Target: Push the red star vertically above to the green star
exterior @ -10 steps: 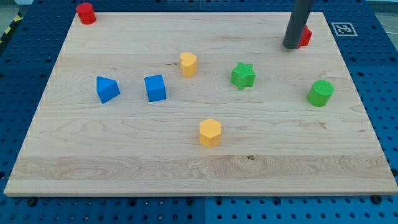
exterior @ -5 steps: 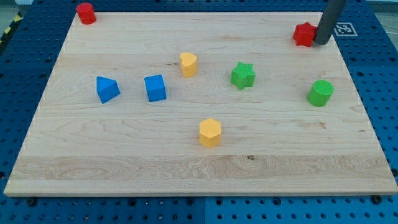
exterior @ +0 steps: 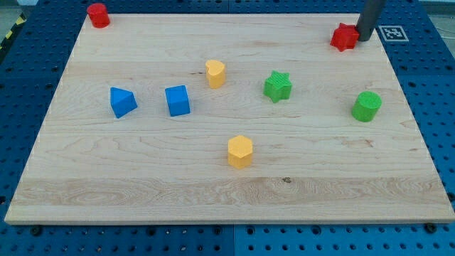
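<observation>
A pale wooden board (exterior: pixel 227 178) lay on a blue perforated table (exterior: pixel 28 92), and a printed black-and-white marker (exterior: pixel 393 33) sat at the board's top right corner. The dark rod (exterior: pixel 370 18) came down from the view's top edge, and my tip (exterior: pixel 365 38) stood at the board's top right, touching or just beside the right side of the red star (exterior: pixel 345 37). The arm carried no fingers, only this rod, and it had hold of nothing. The red star lay near the top edge, up and to the view's right of the green star (exterior: pixel 278 86), well apart from it. The green star sat a little right of the board's middle. A green cylinder (exterior: pixel 367 106) stood near the right edge, below the red star. A yellow block (exterior: pixel 215 73) lay to the left of the green star, and a second yellow block (exterior: pixel 240 151), six-sided, lay lower, near the middle. A blue cube (exterior: pixel 178 100) and a blue wedge-like block (exterior: pixel 122 102) sat side by side on the left half. A red cylinder (exterior: pixel 98 15) stood at the top left corner.
</observation>
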You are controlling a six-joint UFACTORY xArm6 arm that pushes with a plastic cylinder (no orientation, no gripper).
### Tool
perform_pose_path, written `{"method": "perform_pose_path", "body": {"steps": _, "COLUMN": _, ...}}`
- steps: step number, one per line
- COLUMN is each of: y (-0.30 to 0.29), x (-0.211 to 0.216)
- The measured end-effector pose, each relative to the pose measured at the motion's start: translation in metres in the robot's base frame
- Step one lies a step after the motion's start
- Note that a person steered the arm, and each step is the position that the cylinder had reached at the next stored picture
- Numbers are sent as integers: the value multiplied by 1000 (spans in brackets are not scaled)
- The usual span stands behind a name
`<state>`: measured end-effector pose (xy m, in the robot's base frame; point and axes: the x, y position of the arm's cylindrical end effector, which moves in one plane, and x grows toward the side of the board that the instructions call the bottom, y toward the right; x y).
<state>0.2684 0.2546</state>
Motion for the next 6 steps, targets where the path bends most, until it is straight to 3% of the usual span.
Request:
{"method": "perform_pose_path", "body": {"steps": 4, "y": -72, "x": 53}}
{"method": "perform_pose_path", "body": {"steps": 6, "y": -74, "x": 26}}
